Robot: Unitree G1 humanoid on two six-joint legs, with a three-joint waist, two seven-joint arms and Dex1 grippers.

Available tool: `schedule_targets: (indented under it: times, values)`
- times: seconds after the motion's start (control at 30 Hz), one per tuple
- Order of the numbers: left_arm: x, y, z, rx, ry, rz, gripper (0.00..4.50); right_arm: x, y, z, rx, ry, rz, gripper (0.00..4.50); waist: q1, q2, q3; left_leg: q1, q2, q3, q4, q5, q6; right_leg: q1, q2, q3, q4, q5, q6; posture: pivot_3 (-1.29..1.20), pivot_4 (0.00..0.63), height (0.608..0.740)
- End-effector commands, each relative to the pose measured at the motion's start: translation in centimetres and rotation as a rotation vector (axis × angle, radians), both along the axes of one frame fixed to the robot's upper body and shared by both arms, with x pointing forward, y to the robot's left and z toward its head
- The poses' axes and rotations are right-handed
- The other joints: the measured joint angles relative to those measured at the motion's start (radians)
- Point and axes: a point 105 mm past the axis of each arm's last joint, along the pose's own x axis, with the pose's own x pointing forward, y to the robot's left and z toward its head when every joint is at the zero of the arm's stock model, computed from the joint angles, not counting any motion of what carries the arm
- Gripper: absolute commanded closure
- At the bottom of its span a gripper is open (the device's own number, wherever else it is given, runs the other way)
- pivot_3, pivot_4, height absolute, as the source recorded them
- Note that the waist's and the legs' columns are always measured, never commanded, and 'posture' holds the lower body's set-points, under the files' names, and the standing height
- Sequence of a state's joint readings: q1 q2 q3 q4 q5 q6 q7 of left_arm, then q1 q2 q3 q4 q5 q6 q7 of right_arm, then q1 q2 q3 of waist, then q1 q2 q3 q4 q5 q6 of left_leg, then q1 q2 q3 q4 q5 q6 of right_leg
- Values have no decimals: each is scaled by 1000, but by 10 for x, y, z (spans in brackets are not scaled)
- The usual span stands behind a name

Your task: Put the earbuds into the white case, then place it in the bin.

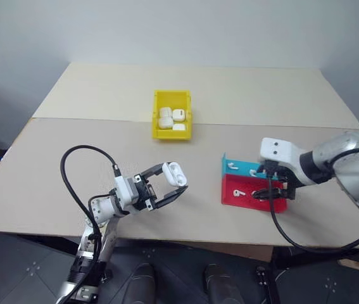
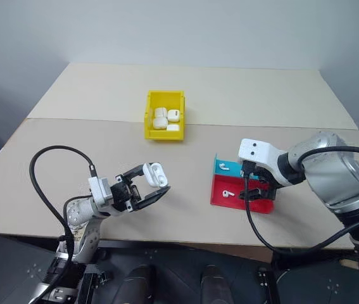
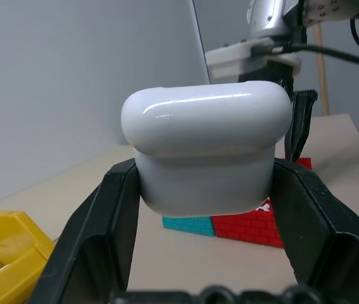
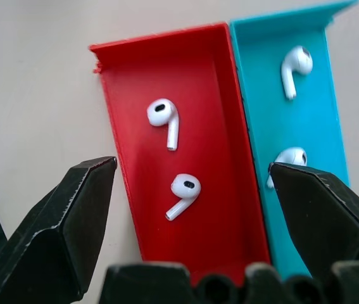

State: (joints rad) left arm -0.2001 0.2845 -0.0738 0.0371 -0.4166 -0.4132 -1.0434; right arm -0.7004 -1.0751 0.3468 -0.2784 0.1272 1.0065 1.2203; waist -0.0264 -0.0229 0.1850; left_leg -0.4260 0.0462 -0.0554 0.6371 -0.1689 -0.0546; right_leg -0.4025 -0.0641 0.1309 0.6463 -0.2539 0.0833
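Item: my left gripper. Fingers clamped on the white case, one finger on each side of its lower body, the rounded lid standing clear above them. I hold it just above the near part of the table, well short of the bin.

Item: my right gripper. Jaws spread wide, holding nothing and touching nothing. It points down over the red tray, one finger outside the tray's outer wall and the other over the blue tray beside it.

Item: the earbuds. Two lie loose on the floor of the red tray, one farther from my fingers, one nearer, between my open fingers but not in contact with either. Two more lie in the blue tray, the nearer one partly hidden behind my finger.

Item: the trays. Red and blue sit side by side, walls touching, on the right part of the table.

Item: the bin. Yellow, at mid-table beyond both grippers, well apart from each. It holds several white cases lying together.
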Motion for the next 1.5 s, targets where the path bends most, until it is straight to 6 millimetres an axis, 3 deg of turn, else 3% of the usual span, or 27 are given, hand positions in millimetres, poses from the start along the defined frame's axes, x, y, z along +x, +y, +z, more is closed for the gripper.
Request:
schedule_targets:
  times: [0.03,0.1,0.27,0.33,0.53,0.63,1.27,1.5]
  values:
    - [-7,-3,8,-16,-62,-32,1713,1,3,6,-11,-36,-35,0,-1,0,0,0,0,0,0,0,0,0,0,0,0,0,0,0,150,740]
    - [-9,-5,9,-13,-69,-44,1713,0,3,1,-22,-32,-50,606,-3,0,0,1,1,0,1,0,0,0,1,0,0,-1,3,0,150,740]
    - [-10,-7,12,-5,-68,-55,1713,-5,5,-5,-28,-14,-60,606,-11,0,0,1,2,0,1,0,0,0,2,0,0,-3,6,0,150,740]
    - [-10,-8,15,-13,-68,-57,1713,-5,8,-9,-32,-13,-68,951,-13,0,0,1,2,0,1,0,0,0,2,0,0,-3,6,0,150,740]
    - [-9,-9,17,-7,-57,-47,1713,-2,5,-19,-50,4,-115,951,-17,0,0,1,2,0,1,0,0,0,3,0,0,-3,6,0,150,740]
    - [-10,-10,16,-2,-50,-45,1713,0,3,-22,-59,0,-126,1517,-17,0,0,0,2,0,1,0,0,0,3,0,0,-3,6,0,150,740]
    - [-8,-10,12,23,1,-2,1713,10,5,-39,-93,30,-163,1517,-18,0,0,0,2,0,1,0,0,0,3,0,0,-3,6,0,150,740]
    - [-10,-10,10,32,14,6,1713,12,7,-36,-85,28,-158,1517,-18,0,0,1,2,0,1,0,0,0,3,0,0,-3,6,0,150,740]
